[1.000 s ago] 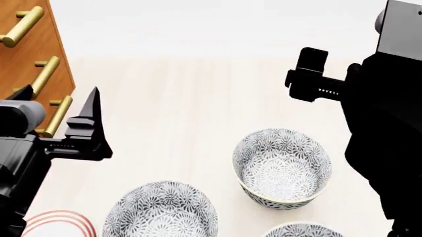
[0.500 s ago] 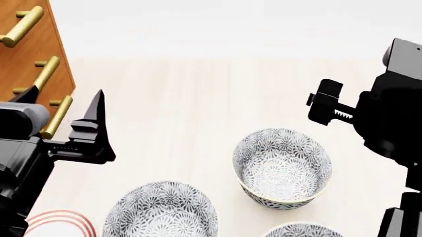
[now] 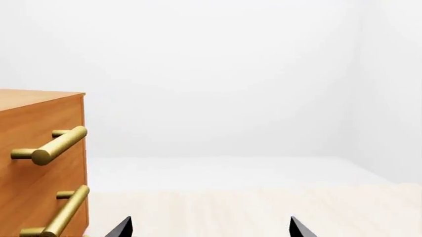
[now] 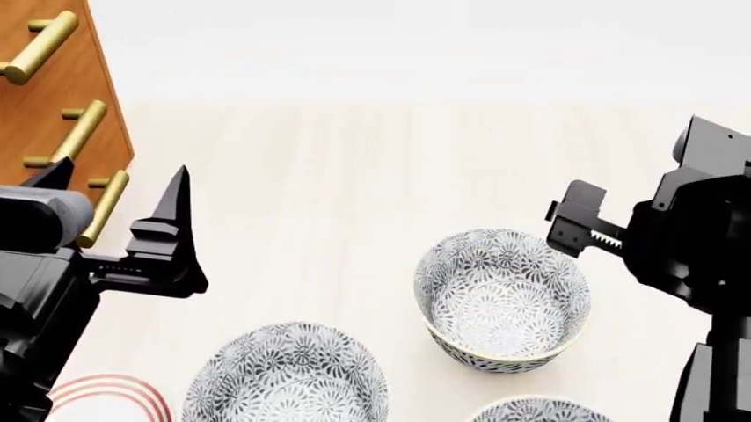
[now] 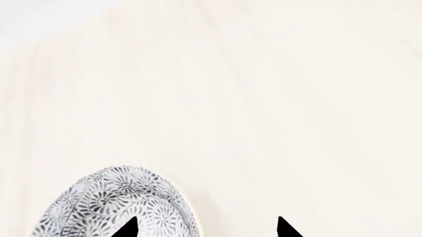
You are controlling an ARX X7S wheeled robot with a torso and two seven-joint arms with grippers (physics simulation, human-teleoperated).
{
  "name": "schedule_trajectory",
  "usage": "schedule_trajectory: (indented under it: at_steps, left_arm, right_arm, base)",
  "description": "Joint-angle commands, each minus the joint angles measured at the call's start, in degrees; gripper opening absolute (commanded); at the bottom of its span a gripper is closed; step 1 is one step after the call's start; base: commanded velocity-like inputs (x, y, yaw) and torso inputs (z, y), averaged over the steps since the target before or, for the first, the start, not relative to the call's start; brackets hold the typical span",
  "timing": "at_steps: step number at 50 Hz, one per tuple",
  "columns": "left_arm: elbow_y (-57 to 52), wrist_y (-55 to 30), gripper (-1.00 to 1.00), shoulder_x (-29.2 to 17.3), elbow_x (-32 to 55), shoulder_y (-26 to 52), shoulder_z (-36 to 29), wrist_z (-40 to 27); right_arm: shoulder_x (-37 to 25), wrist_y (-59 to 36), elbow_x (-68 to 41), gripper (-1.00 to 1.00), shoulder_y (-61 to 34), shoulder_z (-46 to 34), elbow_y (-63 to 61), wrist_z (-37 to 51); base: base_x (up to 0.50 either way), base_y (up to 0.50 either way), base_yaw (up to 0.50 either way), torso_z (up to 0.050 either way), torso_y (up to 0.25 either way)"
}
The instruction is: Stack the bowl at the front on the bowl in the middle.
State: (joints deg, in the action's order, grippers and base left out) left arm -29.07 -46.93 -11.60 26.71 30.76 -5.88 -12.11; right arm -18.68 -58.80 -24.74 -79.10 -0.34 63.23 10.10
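Three look-alike white bowls with grey floral print stand on the pale table. The bowl at the front (image 4: 502,299) is the farthest one, at centre right. The bowl in the middle (image 4: 285,374) is lower left of it. My right gripper (image 4: 572,225) hangs open just above the front bowl's right rim. In the right wrist view one fingertip lies over that bowl (image 5: 118,205) and the other over bare table, with the right gripper (image 5: 206,228) astride the rim. My left gripper (image 4: 118,176) is open and empty beside the drawers, away from the bowls; its tips (image 3: 209,228) show only table.
A third floral bowl (image 4: 537,410) is cut off by the bottom edge. A red-ringed plate (image 4: 105,400) lies at bottom left, partly behind my left arm. A wooden drawer unit (image 4: 53,97) with brass handles (image 3: 59,145) stands at the left.
My right gripper has come down and toward me, from high at the upper right to just above the front bowl's right rim. The left gripper has drifted slightly.
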Motion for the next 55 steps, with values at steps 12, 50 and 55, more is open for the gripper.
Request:
schedule_trajectory:
  at_steps: [12,50,55]
  left_arm:
    - [0.42,0.29,1.00,-0.65,0.61,0.26,-0.60,-0.31]
    - [0.62,1.01,1.00,-1.54,1.57,-0.33,-1.46,-0.90]
    - [0.40,0.91,1.00,-1.72,1.71,-0.39,-1.58,-1.06]
  right_arm:
    - [1.06,3.63,3.54,1.00,-2.82,-1.75,11.53,-5.43]
    - [3.76,0.10,20.47,1.00,1.89,11.69,11.69,-11.27]
    - [4.04,0.26,21.78,1.00,2.31,12.67,11.73,-11.69]
  base:
    - [0.00,0.00,0.00,0.000,0.000]
    - [0.00,0.00,0.00,0.000,0.000]
    - [0.00,0.00,0.00,0.000,0.000]
